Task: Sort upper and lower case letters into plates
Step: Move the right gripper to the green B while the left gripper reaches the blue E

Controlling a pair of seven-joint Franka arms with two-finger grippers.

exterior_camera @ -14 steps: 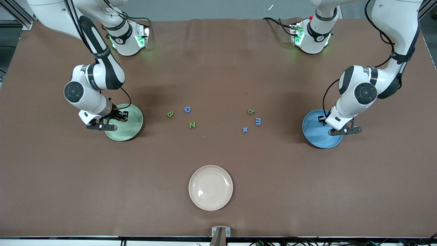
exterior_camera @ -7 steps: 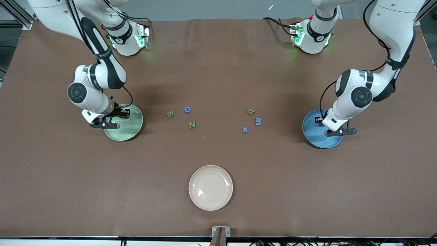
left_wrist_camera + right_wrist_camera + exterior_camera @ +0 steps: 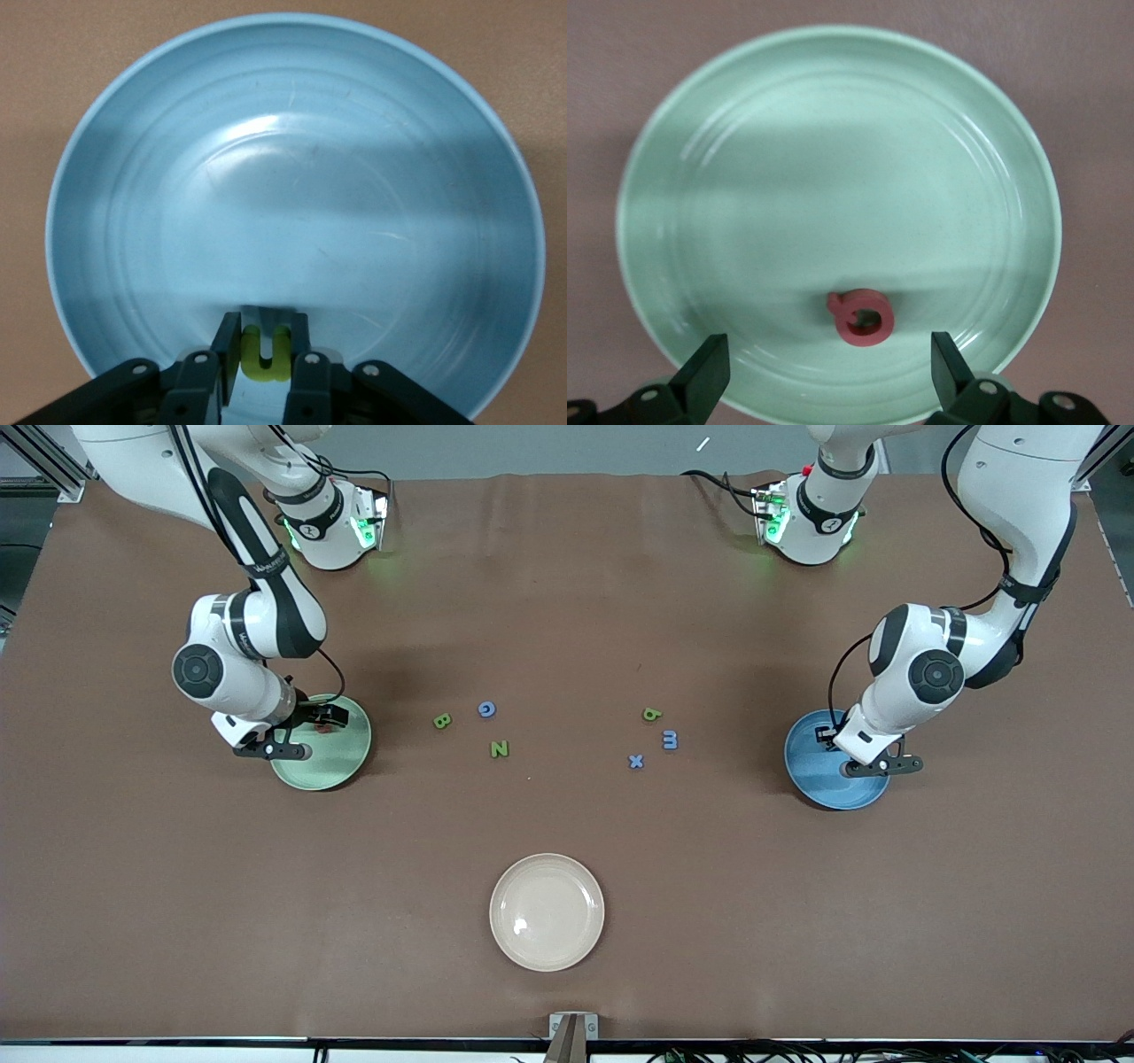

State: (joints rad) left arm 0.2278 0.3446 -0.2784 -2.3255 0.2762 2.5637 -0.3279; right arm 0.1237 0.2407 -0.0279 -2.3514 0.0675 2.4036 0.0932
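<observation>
Over the blue plate [image 3: 97, 133], left gripper [image 3: 264, 341] pinches green n [image 3: 266, 354].

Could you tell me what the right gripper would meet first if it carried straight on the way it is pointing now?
Probably the pink Q, lying between the open right gripper fingers on the light green plate.

glossy blue plate [image 3: 115, 177], glossy green plate [image 3: 744, 133], matt table [image 3: 567, 602]

Even overhead light, soft shadows, glare on the blue plate [image 3: 292, 177].
</observation>
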